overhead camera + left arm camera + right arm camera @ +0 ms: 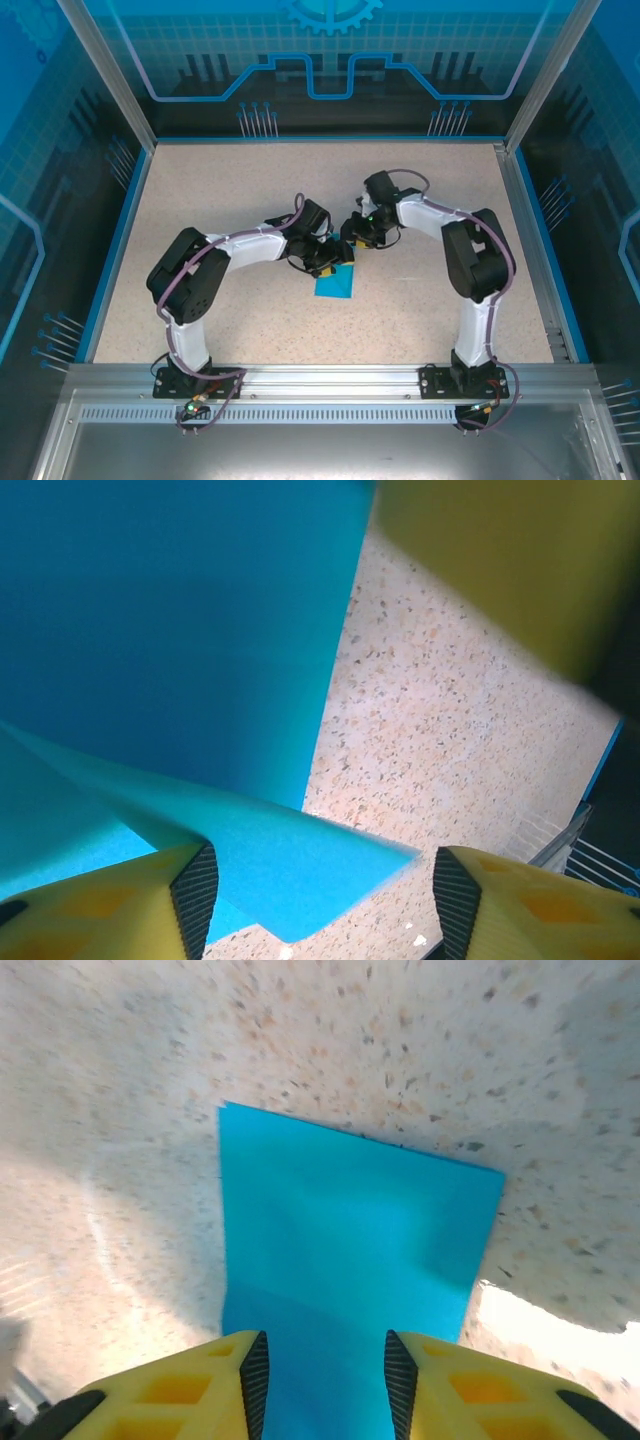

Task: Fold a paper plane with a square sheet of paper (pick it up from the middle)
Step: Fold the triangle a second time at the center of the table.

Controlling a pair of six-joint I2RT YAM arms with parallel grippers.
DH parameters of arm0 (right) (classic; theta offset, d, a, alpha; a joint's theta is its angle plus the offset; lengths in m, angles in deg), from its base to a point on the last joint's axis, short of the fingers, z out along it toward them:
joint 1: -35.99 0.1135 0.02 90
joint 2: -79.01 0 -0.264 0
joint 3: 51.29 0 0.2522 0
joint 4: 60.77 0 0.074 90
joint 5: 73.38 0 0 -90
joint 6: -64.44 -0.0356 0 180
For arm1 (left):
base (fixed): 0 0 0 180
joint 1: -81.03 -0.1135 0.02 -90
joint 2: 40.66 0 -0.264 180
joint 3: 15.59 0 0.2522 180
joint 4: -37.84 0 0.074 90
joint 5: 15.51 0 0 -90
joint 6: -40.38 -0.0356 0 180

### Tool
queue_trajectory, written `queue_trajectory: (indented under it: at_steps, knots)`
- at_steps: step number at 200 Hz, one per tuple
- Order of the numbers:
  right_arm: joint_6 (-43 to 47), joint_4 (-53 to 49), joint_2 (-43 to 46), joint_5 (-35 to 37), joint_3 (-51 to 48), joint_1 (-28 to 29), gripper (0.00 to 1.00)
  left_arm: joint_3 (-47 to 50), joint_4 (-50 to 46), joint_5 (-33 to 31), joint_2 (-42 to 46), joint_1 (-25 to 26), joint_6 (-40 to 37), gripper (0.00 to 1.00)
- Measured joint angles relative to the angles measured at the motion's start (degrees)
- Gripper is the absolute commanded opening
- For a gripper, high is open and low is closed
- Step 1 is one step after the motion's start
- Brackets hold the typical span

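Progress check: we're early in this one. The thin bright blue sheet of paper lies on the speckled beige tabletop around mid-table, right under where both arms meet. There's no paper plane as far as we can see, no point and no wings.

In the right wrist view the sheet reads as a plain rectangle with a faint line across it near the fingers. That could be a crease or just shadow, we can't tell. In the left wrist view one flap is lifted off the table and seems to rest against one black finger pad. Our guess is that the sheet is already folded in half, with a pointed corner fold now in progress.

The left gripper is spread wide with nothing pinched, and the raised flap's corner sits in the gap. The right gripper has its yellow fingers apart too, with a narrower gap. It hovers low over the sheet and isn't clamped on anything.

Around it all we've got blue-lit enclosure walls and an aluminium rail at the near edge.

What's in the way is mostly the grippers themselves, crowded over one small sheet. The blurry yellow shape in the left wrist view is probably the other gripper's finger, very close. Limp paper could easily crease crooked.
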Motion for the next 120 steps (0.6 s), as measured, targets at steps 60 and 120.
queue_trajectory:
  at_steps: [60,120]
  knots:
    - [0.7,3.9,11.6,-2.8,-11.0,-4.0,0.39,0.0,0.1,0.0,-0.4,-0.3,-0.1,0.55]
    - [3.5,4.6,11.9,-6.6,-16.1,-2.1,0.32,0.0,0.9,0.0,-0.5,-0.5,0.1,0.43]
